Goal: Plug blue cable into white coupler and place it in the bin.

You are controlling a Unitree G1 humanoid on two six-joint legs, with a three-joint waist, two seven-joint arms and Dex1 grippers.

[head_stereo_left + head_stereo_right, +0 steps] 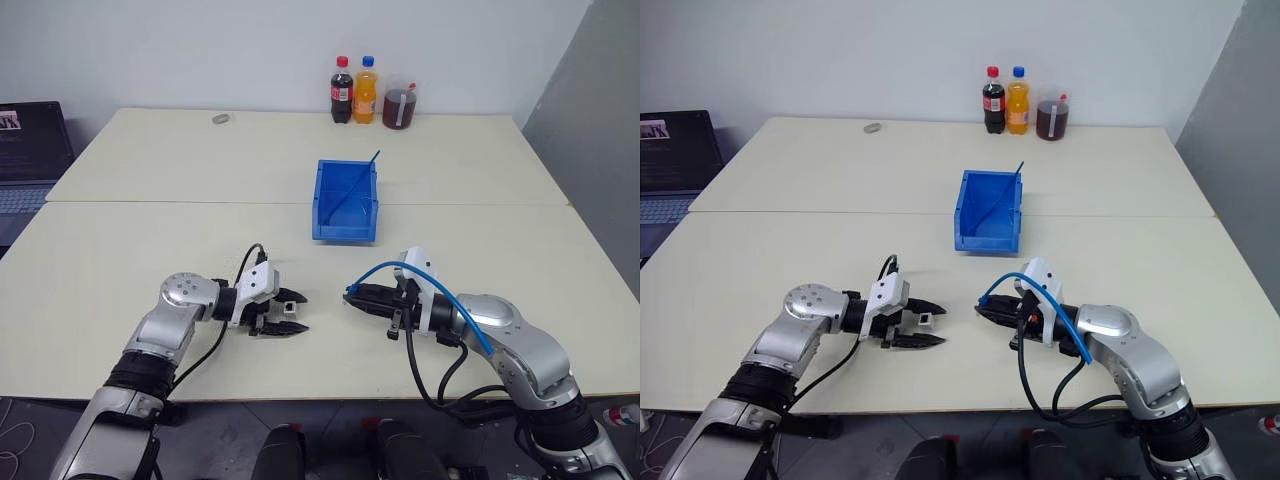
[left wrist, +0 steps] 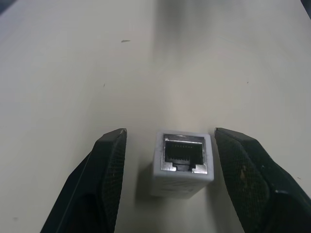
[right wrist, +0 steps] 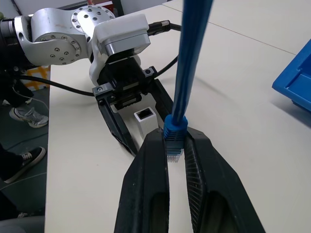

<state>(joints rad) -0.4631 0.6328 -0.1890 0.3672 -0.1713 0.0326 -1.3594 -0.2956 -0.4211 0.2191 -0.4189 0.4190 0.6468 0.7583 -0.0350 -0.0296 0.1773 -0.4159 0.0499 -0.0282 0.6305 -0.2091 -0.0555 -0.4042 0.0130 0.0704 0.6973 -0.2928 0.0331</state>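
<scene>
1. Head views: the left gripper (image 1: 915,328) lies on the counter (image 1: 790,250), jaws apart around the coupler (image 1: 925,320). The right gripper (image 1: 352,293) faces it, near but apart. The bin (image 1: 345,203) stands beyond, a darker cable piece (image 1: 352,186) inside.
2. Left wrist view: the coupler (image 2: 182,163) rests on the counter, untouched between the fingers (image 2: 104,170), socket facing up, seemingly presented for mating.
3. Right wrist view: the fingers (image 3: 150,160) clamp the cable (image 3: 192,63) at its plug (image 3: 174,141), aimed at the coupler (image 3: 145,120).

Left gripper (image 1: 292,313) and right gripper (image 1: 352,294) facing across the table (image 1: 120,260), blue cable (image 1: 440,290) in the right.
</scene>
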